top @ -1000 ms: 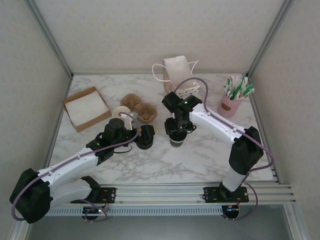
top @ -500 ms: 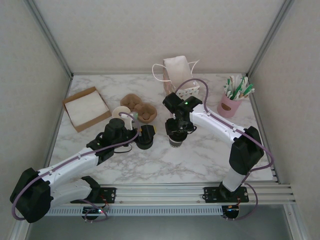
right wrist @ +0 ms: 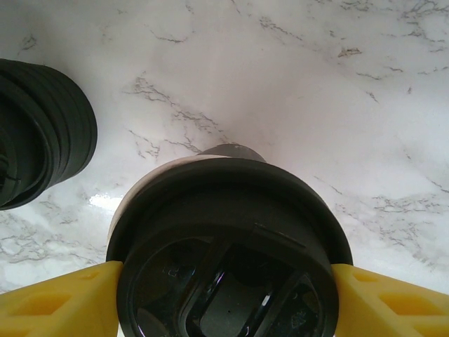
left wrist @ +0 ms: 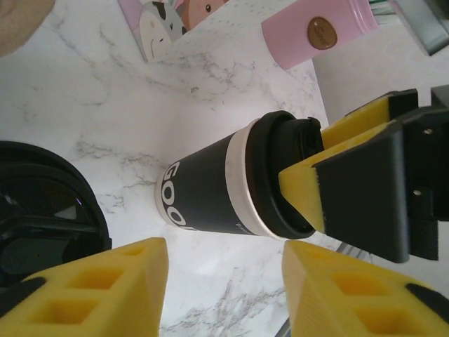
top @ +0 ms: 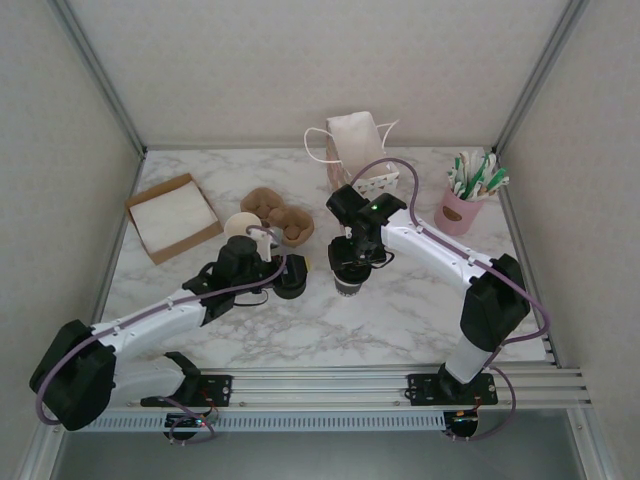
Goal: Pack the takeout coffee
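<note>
Two arms: we see right fingers clamped on the takeout coffee at its lid rim; left fingers apart, empty, beside lid stack; open surface nearside.

1. one lidded cup in the right claw.
2. one pile of lids left of that claw.
3. one carrier, one bag, one pink pot beyond it.
4. possibly one cup stack.
</note>
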`<action>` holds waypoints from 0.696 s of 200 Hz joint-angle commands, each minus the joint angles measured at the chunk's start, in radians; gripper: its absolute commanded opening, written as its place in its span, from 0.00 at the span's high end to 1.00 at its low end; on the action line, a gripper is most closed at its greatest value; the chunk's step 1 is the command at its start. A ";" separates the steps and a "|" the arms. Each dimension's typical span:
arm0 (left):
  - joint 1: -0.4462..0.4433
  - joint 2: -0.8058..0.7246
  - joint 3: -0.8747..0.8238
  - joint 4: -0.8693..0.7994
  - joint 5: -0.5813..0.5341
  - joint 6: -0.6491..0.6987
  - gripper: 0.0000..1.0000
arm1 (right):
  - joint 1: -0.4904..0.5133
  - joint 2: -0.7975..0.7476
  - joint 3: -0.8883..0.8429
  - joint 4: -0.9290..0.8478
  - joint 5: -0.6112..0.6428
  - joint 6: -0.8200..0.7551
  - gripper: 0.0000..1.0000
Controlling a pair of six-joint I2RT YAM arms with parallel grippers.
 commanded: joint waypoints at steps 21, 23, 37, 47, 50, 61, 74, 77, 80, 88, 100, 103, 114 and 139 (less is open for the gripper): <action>-0.004 0.039 0.004 0.063 0.046 -0.019 0.76 | -0.003 -0.036 -0.017 -0.006 -0.022 -0.006 0.29; -0.005 0.041 0.004 0.064 0.046 -0.019 0.77 | -0.003 -0.036 -0.018 -0.007 -0.022 -0.006 0.29; -0.008 0.051 0.005 0.071 0.048 -0.022 0.78 | -0.003 -0.034 -0.013 -0.010 -0.019 -0.009 0.29; -0.010 0.059 0.007 0.073 0.049 -0.024 0.79 | -0.002 -0.031 -0.011 -0.013 -0.017 -0.011 0.29; -0.011 0.061 0.007 0.074 0.049 -0.024 0.79 | -0.003 -0.031 -0.010 -0.014 -0.016 -0.011 0.29; -0.011 0.067 0.007 0.078 0.049 -0.024 0.80 | 0.000 -0.028 -0.007 -0.017 -0.012 -0.014 0.29; -0.013 0.072 0.009 0.080 0.049 -0.024 0.80 | 0.005 -0.025 -0.001 -0.022 -0.003 -0.015 0.29; -0.013 0.073 0.008 0.080 0.050 -0.024 0.80 | 0.005 -0.025 0.001 -0.022 0.000 -0.016 0.29; -0.013 0.073 0.011 0.080 0.049 -0.024 0.80 | 0.006 -0.026 0.001 -0.023 0.002 -0.016 0.29; -0.013 0.075 0.012 0.079 0.051 -0.024 0.80 | 0.006 -0.026 0.006 -0.025 0.009 -0.016 0.29; -0.013 0.077 0.012 0.078 0.051 -0.022 0.80 | 0.009 -0.031 0.009 -0.025 0.030 -0.015 0.29; -0.013 0.077 0.012 0.077 0.050 -0.021 0.80 | 0.011 -0.034 0.011 -0.025 0.031 -0.015 0.29; -0.013 0.077 0.013 0.074 0.049 -0.019 0.80 | 0.012 -0.037 0.016 -0.027 0.033 -0.015 0.29; -0.013 0.078 0.016 0.072 0.048 -0.016 0.80 | 0.016 -0.026 0.026 -0.031 0.026 -0.020 0.29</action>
